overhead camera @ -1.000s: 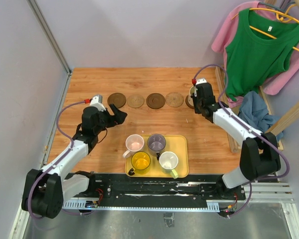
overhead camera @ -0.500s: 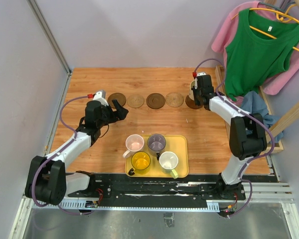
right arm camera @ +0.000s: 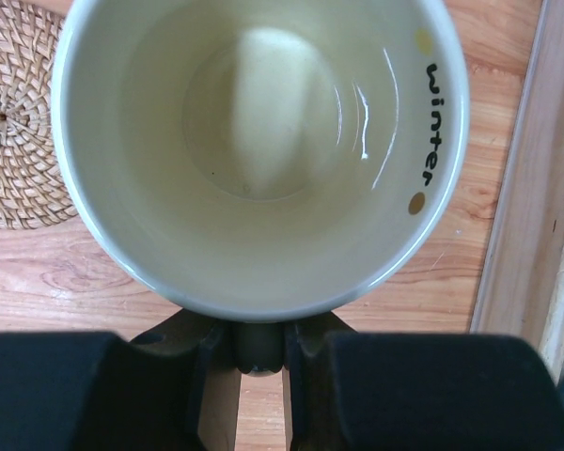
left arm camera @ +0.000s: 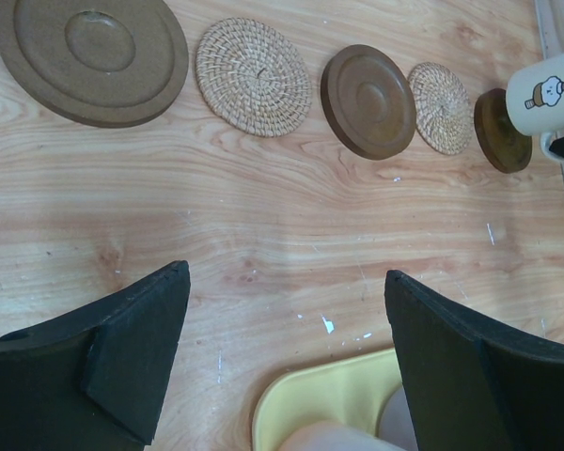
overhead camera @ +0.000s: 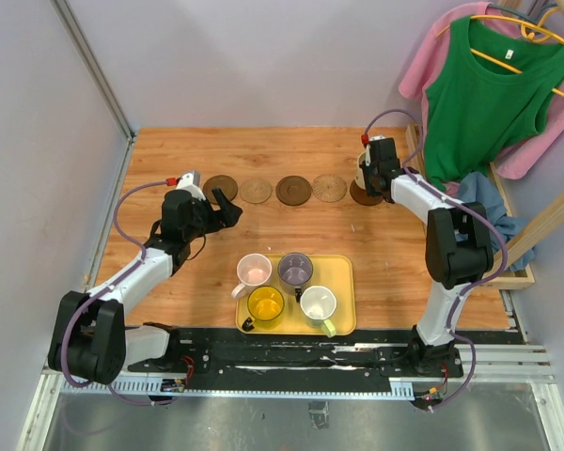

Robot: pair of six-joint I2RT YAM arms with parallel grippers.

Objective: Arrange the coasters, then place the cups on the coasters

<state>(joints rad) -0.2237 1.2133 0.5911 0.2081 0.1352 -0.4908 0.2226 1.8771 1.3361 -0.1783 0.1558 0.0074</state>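
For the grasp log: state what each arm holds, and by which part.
Right gripper: the cream mug, its handle pinched between the fingers. Left gripper: open, nothing held.

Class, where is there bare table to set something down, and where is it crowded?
Free: wood behind the coaster row; between row and yellow tray; right of the tray. Crowded: the tray's four cups; the row's right end, where the right gripper holds the cream cup.

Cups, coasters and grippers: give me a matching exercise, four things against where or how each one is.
1 cream cup
2 yellow cup
3 left gripper
4 woven coaster

A open, holding nothing
B on the tray
C held by the right gripper
D between two brown coasters

Pairs: 1-C, 2-B, 3-A, 4-D.
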